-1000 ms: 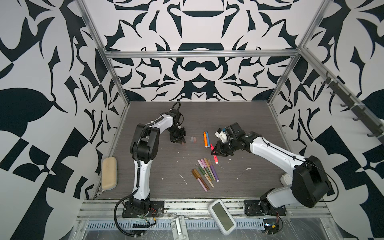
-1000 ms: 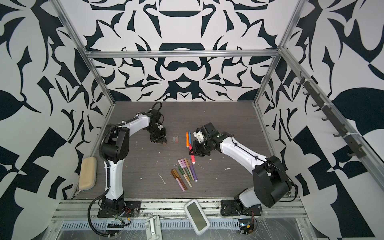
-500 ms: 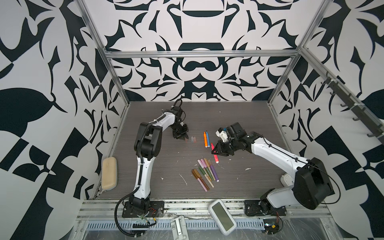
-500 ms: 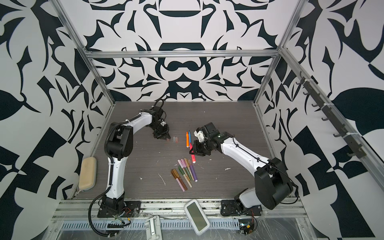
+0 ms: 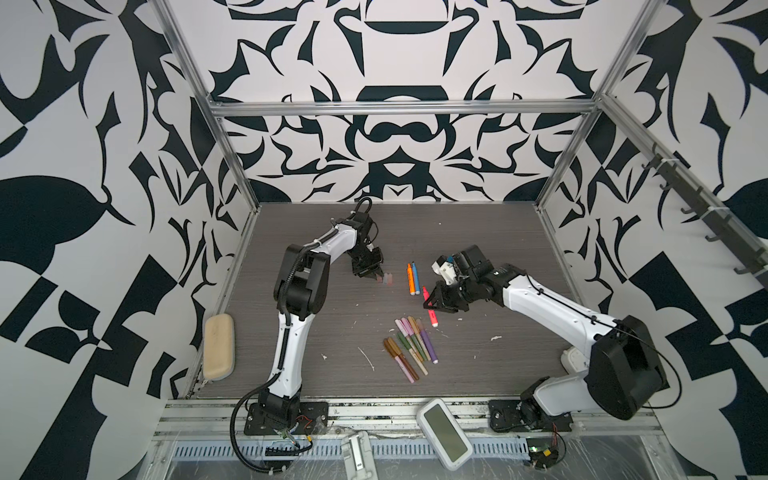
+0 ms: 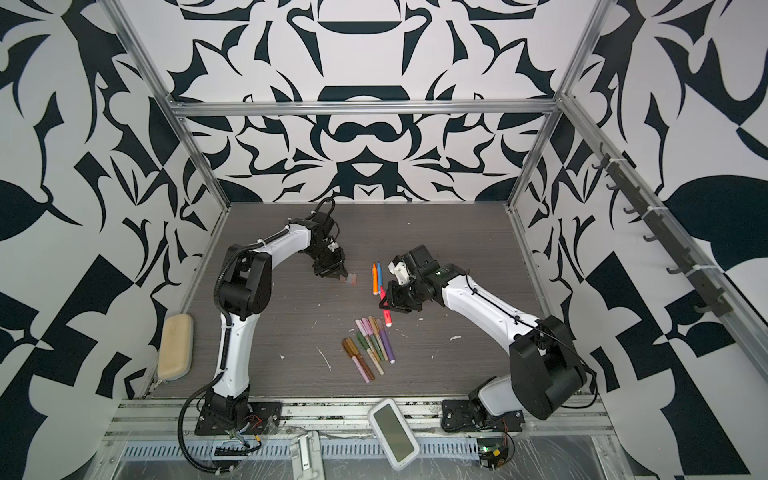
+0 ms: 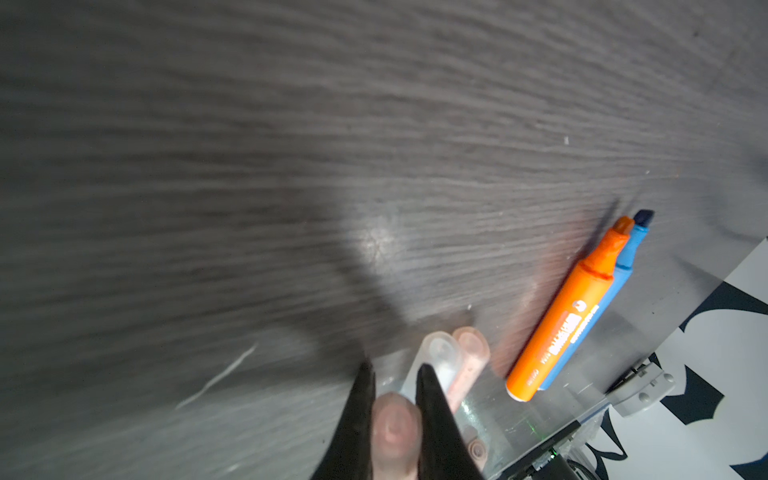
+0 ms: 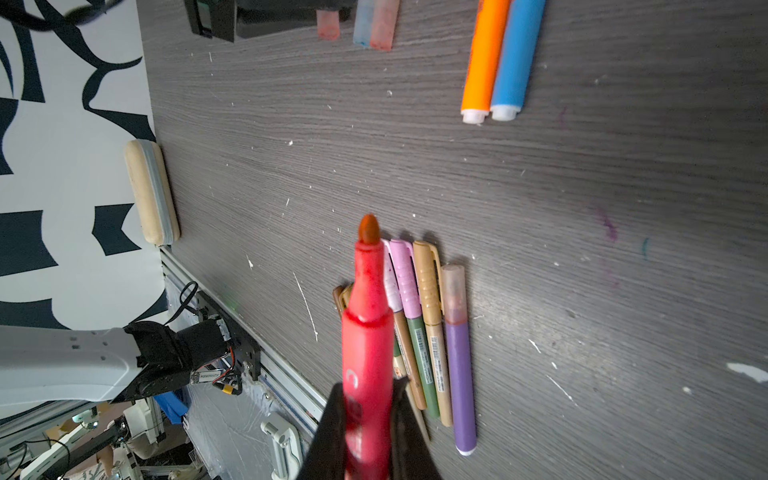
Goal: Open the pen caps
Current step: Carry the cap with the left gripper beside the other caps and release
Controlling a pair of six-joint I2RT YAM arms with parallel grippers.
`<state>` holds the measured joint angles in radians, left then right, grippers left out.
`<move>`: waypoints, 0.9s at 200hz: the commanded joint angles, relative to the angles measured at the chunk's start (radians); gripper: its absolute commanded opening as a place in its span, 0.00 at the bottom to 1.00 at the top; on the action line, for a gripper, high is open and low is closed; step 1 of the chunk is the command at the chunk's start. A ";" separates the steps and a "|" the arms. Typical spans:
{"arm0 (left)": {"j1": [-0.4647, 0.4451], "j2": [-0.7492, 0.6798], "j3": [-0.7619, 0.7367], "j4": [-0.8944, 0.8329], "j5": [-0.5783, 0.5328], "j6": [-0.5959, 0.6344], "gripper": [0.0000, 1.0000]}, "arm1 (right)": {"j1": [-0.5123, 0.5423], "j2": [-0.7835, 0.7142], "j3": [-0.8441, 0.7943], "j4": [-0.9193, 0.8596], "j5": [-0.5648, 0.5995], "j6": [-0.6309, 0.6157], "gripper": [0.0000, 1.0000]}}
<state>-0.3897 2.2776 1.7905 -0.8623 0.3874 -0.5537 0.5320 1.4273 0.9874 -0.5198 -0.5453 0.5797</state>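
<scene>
My left gripper point(image 5: 371, 276) point(image 7: 392, 370) is shut on a translucent pink pen cap point(image 7: 395, 428), low over the table. Right beside it two more pen caps point(image 5: 387, 279) point(image 7: 453, 353), one clear and one pale pink, lie side by side. My right gripper point(image 5: 430, 305) point(image 8: 368, 390) is shut on a red pen point(image 8: 368, 332) with its tip bare, held tilted above the table. Uncapped orange point(image 5: 410, 278) and blue point(image 5: 416, 277) pens lie between the arms. Several capped pens point(image 5: 411, 345) point(image 8: 432, 332) lie bunched nearer the front.
A beige case point(image 5: 218, 351) lies along the left edge of the table. A white device with a grey screen point(image 5: 444, 432) rests on the front rail. White flecks and ink marks dot the dark wood-grain table point(image 5: 478, 232).
My left gripper has moved a little to the right with its cap, closer to the two caps on the table. The right arm and red pen have stayed put.
</scene>
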 commanded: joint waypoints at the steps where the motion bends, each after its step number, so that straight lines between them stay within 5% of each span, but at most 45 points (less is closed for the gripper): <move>1: -0.006 0.016 -0.017 -0.013 -0.004 -0.011 0.17 | -0.003 -0.041 -0.005 -0.008 0.004 -0.008 0.00; 82: -0.007 0.005 -0.031 -0.011 -0.002 -0.014 0.27 | -0.006 -0.030 -0.001 -0.003 -0.004 -0.009 0.00; 180: -0.009 -0.035 -0.047 0.010 0.019 -0.047 0.29 | -0.026 -0.015 0.011 0.004 0.006 -0.028 0.00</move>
<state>-0.3931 2.2700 1.7733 -0.8295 0.4091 -0.5816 0.5282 1.4273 0.9787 -0.5190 -0.5453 0.5777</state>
